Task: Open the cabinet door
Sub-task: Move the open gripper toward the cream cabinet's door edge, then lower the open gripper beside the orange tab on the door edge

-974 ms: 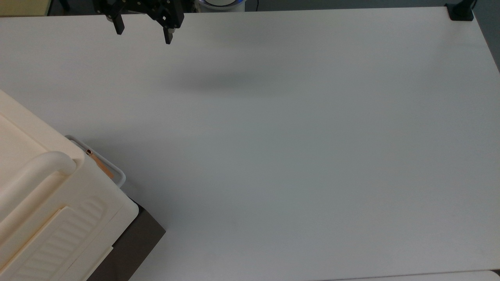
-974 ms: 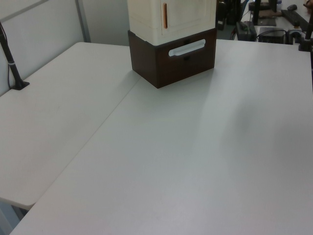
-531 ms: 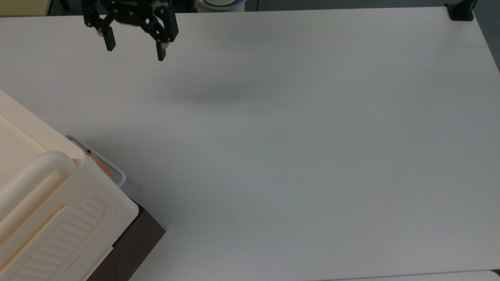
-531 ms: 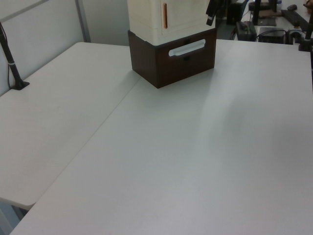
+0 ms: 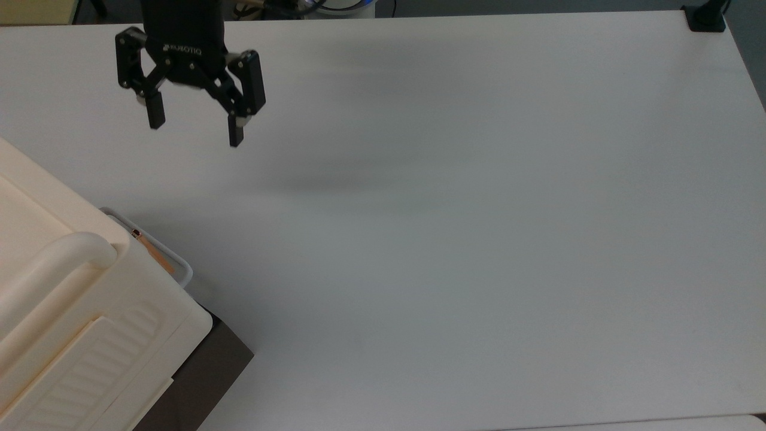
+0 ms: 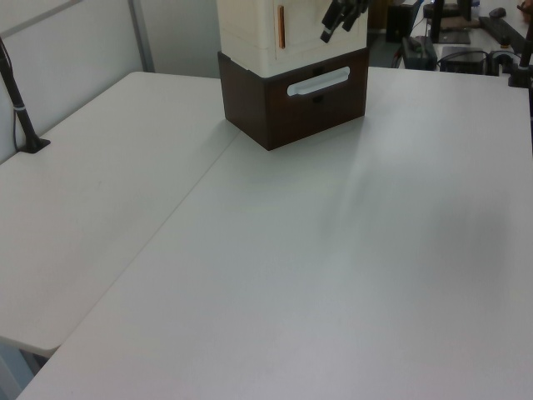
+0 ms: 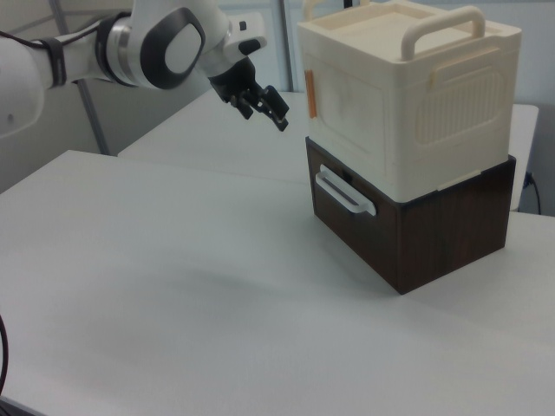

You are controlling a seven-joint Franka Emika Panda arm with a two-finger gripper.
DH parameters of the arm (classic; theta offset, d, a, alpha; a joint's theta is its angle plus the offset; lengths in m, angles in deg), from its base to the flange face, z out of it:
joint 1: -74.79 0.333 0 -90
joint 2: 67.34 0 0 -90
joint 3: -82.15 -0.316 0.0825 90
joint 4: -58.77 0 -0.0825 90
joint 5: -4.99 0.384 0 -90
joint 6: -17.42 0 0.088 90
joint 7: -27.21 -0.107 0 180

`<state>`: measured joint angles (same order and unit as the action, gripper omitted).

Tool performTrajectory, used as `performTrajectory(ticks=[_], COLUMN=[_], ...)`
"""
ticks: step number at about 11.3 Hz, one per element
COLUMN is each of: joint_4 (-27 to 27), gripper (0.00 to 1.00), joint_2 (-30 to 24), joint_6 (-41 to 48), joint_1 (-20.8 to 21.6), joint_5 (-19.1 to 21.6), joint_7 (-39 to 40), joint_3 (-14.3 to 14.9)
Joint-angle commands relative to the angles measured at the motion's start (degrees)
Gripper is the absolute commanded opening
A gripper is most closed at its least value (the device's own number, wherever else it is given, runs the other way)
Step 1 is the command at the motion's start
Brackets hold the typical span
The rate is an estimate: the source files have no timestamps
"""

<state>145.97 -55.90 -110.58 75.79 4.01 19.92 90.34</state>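
- The cream cabinet point(image 5: 72, 317), at eight o'clock in the top view, is cut off by the left and bottom edges.
- In the left view, the cabinet door point(image 6: 312, 23) runs off the top edge.
- There too, the tool point(image 6: 340, 23) is cropped above its fingers.

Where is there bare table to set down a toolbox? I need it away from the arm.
Bare table runs from the cream cabinet to the top view's right edge. The crowded part is the top view's left: the open gripper hangs between the table's far edge and the cabinet door.
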Motion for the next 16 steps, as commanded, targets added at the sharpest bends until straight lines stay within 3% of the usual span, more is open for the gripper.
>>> performTrajectory(ticks=[1,6,10,16], joint_4=[0.2,0.0,-0.2,-5.9], gripper=[1.0,1.0,1.0,1.0], joint_2=[2.3,7.2,9.6,13.7], joint_6=[-9.3,-22.4,-30.4,-31.3], joint_1=[0.6,0.5,-0.2,0.0], joint_5=[0.1,-0.3,-6.1,-8.6], joint_7=[-3.7,-6.7,-12.5,-15.4], joint_3=[0.3,0.4,0.9,1.7])
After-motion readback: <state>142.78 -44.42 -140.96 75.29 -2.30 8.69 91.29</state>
